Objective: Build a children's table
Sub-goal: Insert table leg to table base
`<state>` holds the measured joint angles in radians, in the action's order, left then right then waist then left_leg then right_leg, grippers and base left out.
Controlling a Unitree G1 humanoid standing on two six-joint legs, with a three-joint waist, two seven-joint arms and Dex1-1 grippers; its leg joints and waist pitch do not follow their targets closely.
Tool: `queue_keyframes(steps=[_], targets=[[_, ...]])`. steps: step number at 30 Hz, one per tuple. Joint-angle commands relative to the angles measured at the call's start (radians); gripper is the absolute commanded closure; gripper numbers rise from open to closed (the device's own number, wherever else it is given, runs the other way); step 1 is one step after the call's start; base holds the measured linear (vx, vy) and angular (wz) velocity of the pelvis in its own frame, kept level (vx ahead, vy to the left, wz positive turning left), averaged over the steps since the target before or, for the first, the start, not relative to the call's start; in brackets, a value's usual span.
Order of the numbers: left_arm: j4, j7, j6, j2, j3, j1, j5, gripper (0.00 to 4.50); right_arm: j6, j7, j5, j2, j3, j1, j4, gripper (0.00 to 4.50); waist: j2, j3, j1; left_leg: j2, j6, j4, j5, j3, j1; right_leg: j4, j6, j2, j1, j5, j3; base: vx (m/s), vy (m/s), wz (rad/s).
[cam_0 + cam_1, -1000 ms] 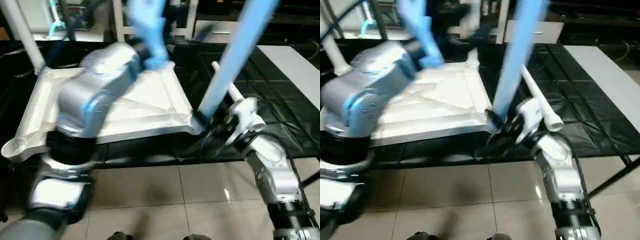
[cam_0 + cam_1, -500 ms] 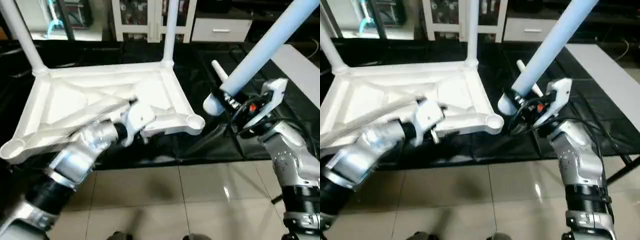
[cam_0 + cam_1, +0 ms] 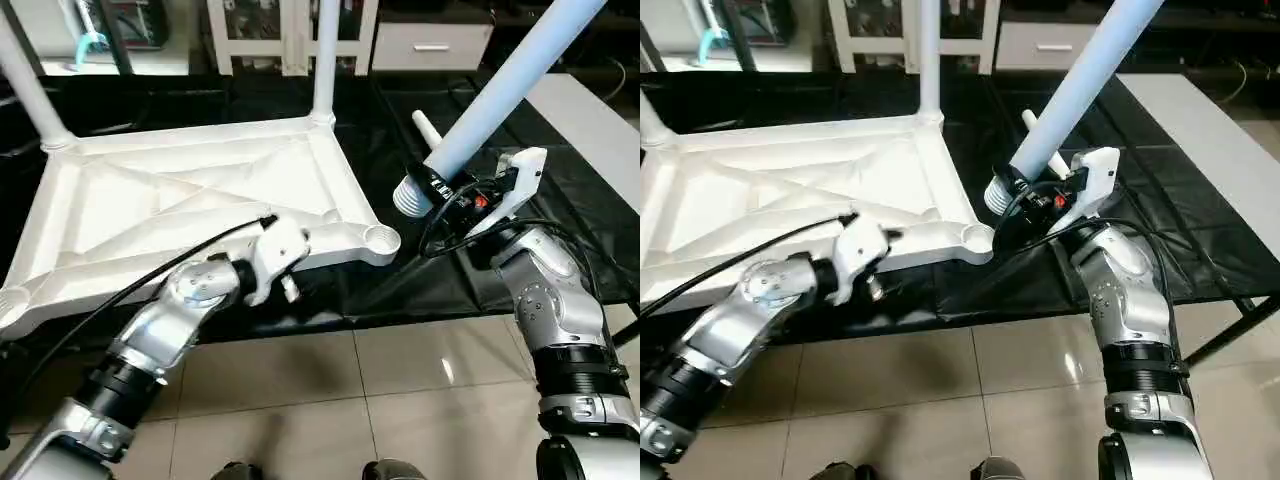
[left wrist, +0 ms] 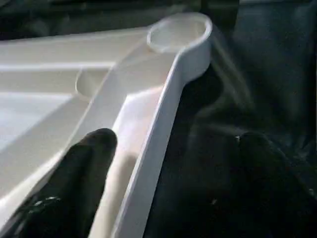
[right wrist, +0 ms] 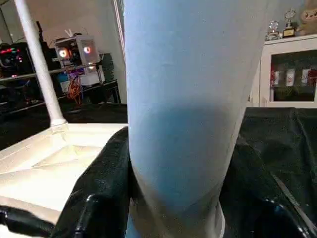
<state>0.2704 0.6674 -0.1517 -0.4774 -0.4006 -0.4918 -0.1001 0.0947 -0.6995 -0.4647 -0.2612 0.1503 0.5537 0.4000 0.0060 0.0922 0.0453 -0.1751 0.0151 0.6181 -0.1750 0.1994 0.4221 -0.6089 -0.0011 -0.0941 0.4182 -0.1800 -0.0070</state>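
Left eye view, item by item. Table top (image 3: 190,200): white, upside down on the black-covered tabletop (image 3: 590,170), ribbed underside up, two legs already upright at its far corners. Left gripper (image 3: 285,262): at the near rim of the top; left wrist view shows its jaws apart, one finger (image 4: 74,178) inside the rim, the other outside, astride the wall but not closed on it. Empty corner socket (image 3: 381,239): near right corner, open upward, just along the rim from the left gripper. Held leg (image 3: 500,95): jaws of the right gripper (image 3: 440,195) clamped round its lower end; long axis slanting up and away to the right; ribbed foot end (image 3: 408,200) just right of and slightly above the socket, not over it. Judgement: right arm is nearer; the leg must go upright and shift left to seat.
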Motion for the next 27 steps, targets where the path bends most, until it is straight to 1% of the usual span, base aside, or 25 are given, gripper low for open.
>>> queue_keyframes(steps=[1,2,3,4,5,7,8,10,11,12,13,14,15,16,17,18,19,20,21,22,23,25,26,27], targets=[[0.045,-0.001,0.007,-0.002,-0.001,-0.023,0.019,0.46,-0.018,-0.017,0.003,-0.006,0.005,0.001,-0.019,2.50,0.004,-0.064,0.003,-0.040,-0.058,-0.086,-0.176,-0.017,-0.044,0.057,-0.233,-0.020,-0.032,-0.045,0.010,0.000,0.000,0.00],[0.068,-0.009,0.013,-0.001,0.002,-0.033,0.024,0.70,-0.018,-0.021,0.003,-0.006,0.002,-0.004,-0.023,2.50,0.004,-0.063,0.003,-0.040,-0.066,-0.086,-0.173,-0.015,-0.045,0.059,-0.238,-0.020,-0.033,-0.041,0.011,0.000,0.000,0.00],[0.093,-0.008,0.020,0.000,0.003,-0.043,0.026,0.81,-0.017,-0.024,0.003,-0.006,-0.001,-0.009,-0.027,2.50,0.004,-0.062,0.003,-0.042,-0.068,-0.087,-0.172,-0.015,-0.046,0.059,-0.244,-0.022,-0.034,-0.040,0.011,0.000,0.000,0.00],[0.119,-0.008,0.032,0.002,0.005,-0.052,0.033,0.81,-0.020,-0.029,0.004,-0.007,-0.004,-0.011,-0.026,2.50,0.007,-0.063,0.002,-0.041,-0.069,-0.087,-0.174,-0.015,-0.046,0.059,-0.246,-0.022,-0.034,-0.046,0.011,0.000,0.000,0.00],[0.143,-0.008,0.042,0.004,0.008,-0.061,0.039,0.86,-0.024,-0.034,0.006,-0.007,-0.008,-0.014,-0.025,2.50,0.005,-0.062,0.003,-0.041,-0.070,-0.087,-0.174,-0.014,-0.046,0.059,-0.248,-0.023,-0.035,-0.047,0.011,0.000,0.000,0.00],[0.161,-0.006,0.049,0.006,0.010,-0.067,0.044,1.09,-0.027,-0.038,0.007,-0.007,-0.012,-0.016,-0.025,2.50,0.005,-0.061,0.002,-0.043,-0.073,-0.087,-0.172,-0.014,-0.046,0.061,-0.252,-0.024,-0.035,-0.049,0.012,0.000,0.000,0.00],[0.169,0.010,0.049,0.009,0.018,-0.071,0.041,1.09,-0.029,-0.041,0.009,-0.006,-0.015,-0.018,-0.025,2.50,0.008,-0.064,0.002,-0.044,-0.073,-0.087,-0.166,-0.014,-0.049,0.059,-0.257,-0.025,-0.037,-0.044,0.011,0.000,0.000,0.00],[0.170,0.059,0.041,0.007,0.025,-0.073,0.033,1.24,-0.031,-0.045,0.014,-0.004,-0.016,-0.018,-0.027,2.50,0.006,-0.061,0.001,-0.044,-0.074,-0.088,-0.169,-0.013,-0.048,0.061,-0.263,-0.025,-0.035,-0.053,0.012,0.000,0.000,0.00],[0.170,0.059,0.041,0.007,0.025,-0.073,0.033,1.30,-0.031,-0.045,0.014,-0.004,-0.016,-0.018,-0.027,2.50,0.007,-0.060,0.001,-0.045,-0.074,-0.090,-0.173,-0.013,-0.047,0.061,-0.264,-0.026,-0.036,-0.063,0.012,0.000,0.000,0.00],[0.162,0.097,0.037,0.000,0.025,-0.070,0.025,1.42,-0.031,-0.049,0.015,-0.003,-0.017,-0.017,-0.026,2.50,0.008,-0.061,0.001,-0.046,-0.072,-0.090,-0.179,-0.013,-0.050,0.062,-0.264,-0.026,-0.035,-0.070,0.013,0.000,0.000,0.00],[0.162,0.099,0.037,0.000,0.025,-0.070,0.024,1.42,-0.031,-0.049,0.015,-0.003,-0.017,-0.017,-0.026,2.50,0.008,-0.060,0.001,-0.046,-0.071,-0.091,-0.179,-0.013,-0.050,0.062,-0.265,-0.026,-0.034,-0.073,0.012,0.000,0.000,0.00],[0.161,0.105,0.037,-0.001,0.025,-0.070,0.022,1.59,-0.031,-0.050,0.016,-0.003,-0.017,-0.017,-0.026,2.50,0.008,-0.060,0.001,-0.046,-0.070,-0.091,-0.179,-0.013,-0.049,0.062,-0.265,-0.026,-0.035,-0.072,0.012,0.000,0.000,0.00],[0.160,0.121,0.037,-0.004,0.024,-0.069,0.016,1.59,-0.031,-0.054,0.016,-0.003,-0.017,-0.016,-0.025,2.50,0.009,-0.061,0.001,-0.046,-0.069,-0.091,-0.173,-0.012,-0.050,0.061,-0.267,-0.025,-0.034,-0.057,0.013,0.000,0.000,0.00],[0.159,0.136,0.037,-0.006,0.024,-0.068,0.010,1.72,-0.032,-0.058,0.017,-0.004,-0.017,-0.015,-0.022,2.50,0.008,-0.061,0.001,-0.046,-0.071,-0.091,-0.169,-0.012,-0.050,0.060,-0.268,-0.025,-0.034,-0.051,0.013,0.000,0.000,0.00],[0.159,0.138,0.037,-0.006,0.024,-0.068,0.009,1.83,-0.032,-0.058,0.017,-0.004,-0.017,-0.015,-0.022,2.50,0.004,-0.063,0.001,-0.046,-0.076,-0.090,-0.161,-0.011,-0.050,0.058,-0.272,-0.027,-0.036,-0.043,0.013,0.000,0.000,0.00],[0.153,0.157,0.037,-0.012,0.022,-0.065,0.005,1.92,-0.031,-0.063,0.018,-0.005,-0.019,-0.014,-0.020,2.50,0.006,-0.064,0.001,-0.046,-0.078,-0.089,-0.156,-0.011,-0.049,0.057,-0.273,-0.027,-0.036,-0.038,0.013,0.000,0.000,0.00],[0.150,0.175,0.036,-0.017,0.021,-0.063,-0.002,2.04,-0.031,-0.069,0.018,-0.005,-0.020,-0.013,-0.018,2.50,0.000,-0.065,0.002,-0.046,-0.084,-0.089,-0.148,-0.010,-0.049,0.058,-0.274,-0.026,-0.037,-0.033,0.013,0.000,0.000,0.00],[0.150,0.192,0.039,-0.019,0.023,-0.061,-0.004,2.16,-0.031,-0.073,0.018,-0.006,-0.023,-0.013,-0.016,2.50,0.003,-0.066,0.000,-0.046,-0.091,-0.088,-0.132,-0.011,-0.049,0.056,-0.276,-0.028,-0.038,-0.023,0.013,0.000,0.000,0.00],[0.150,0.201,0.040,-0.021,0.027,-0.060,-0.005,2.16,-0.032,-0.075,0.018,-0.006,-0.024,-0.012,-0.015,2.50,0.001,-0.067,0.002,-0.047,-0.097,-0.087,-0.121,-0.010,-0.050,0.055,-0.279,-0.027,-0.038,-0.011,0.013,0.000,0.000,0.00],[0.151,0.206,0.040,-0.021,0.030,-0.060,-0.005,2.28,-0.033,-0.076,0.018,-0.006,-0.026,-0.012,-0.014,2.50,0.001,-0.067,0.002,-0.047,-0.097,-0.087,-0.121,-0.010,-0.050,0.055,-0.279,-0.027,-0.038,-0.011,0.013,0.000,0.000,0.00],[0.145,0.218,0.038,-0.023,0.036,-0.057,-0.009,2.36,-0.032,-0.080,0.018,-0.005,-0.028,-0.011,-0.013,2.50,-0.001,-0.066,0.001,-0.047,-0.103,-0.087,-0.114,-0.009,-0.049,0.054,-0.282,-0.027,-0.038,-0.006,0.013,0.000,0.000,0.00],[0.140,0.230,0.034,-0.024,0.042,-0.054,-0.012,2.57,-0.031,-0.083,0.019,-0.005,-0.030,-0.011,-0.013,2.50,0.002,-0.065,0.001,-0.047,-0.101,-0.088,-0.124,-0.009,-0.050,0.056,-0.282,-0.028,-0.037,-0.023,0.013,0.000,0.000,0.00],[0.129,0.247,0.025,-0.030,0.050,-0.050,-0.019,2.65,-0.032,-0.089,0.021,-0.004,-0.035,-0.011,-0.011,2.50,-0.006,-0.066,0.002,-0.047,-0.100,-0.087,-0.128,-0.007,-0.050,0.057,-0.281,-0.028,-0.037,-0.030,0.014,0.000,0.000,0.00],[0.123,0.255,0.020,-0.034,0.052,-0.048,-0.023,2.72,-0.032,-0.093,0.022,-0.004,-0.037,-0.011,-0.010,2.50,-0.002,-0.064,-0.001,-0.048,-0.094,-0.089,-0.136,-0.008,-0.051,0.056,-0.281,-0.029,-0.036,-0.048,0.014,0.000,0.000,0.00]])
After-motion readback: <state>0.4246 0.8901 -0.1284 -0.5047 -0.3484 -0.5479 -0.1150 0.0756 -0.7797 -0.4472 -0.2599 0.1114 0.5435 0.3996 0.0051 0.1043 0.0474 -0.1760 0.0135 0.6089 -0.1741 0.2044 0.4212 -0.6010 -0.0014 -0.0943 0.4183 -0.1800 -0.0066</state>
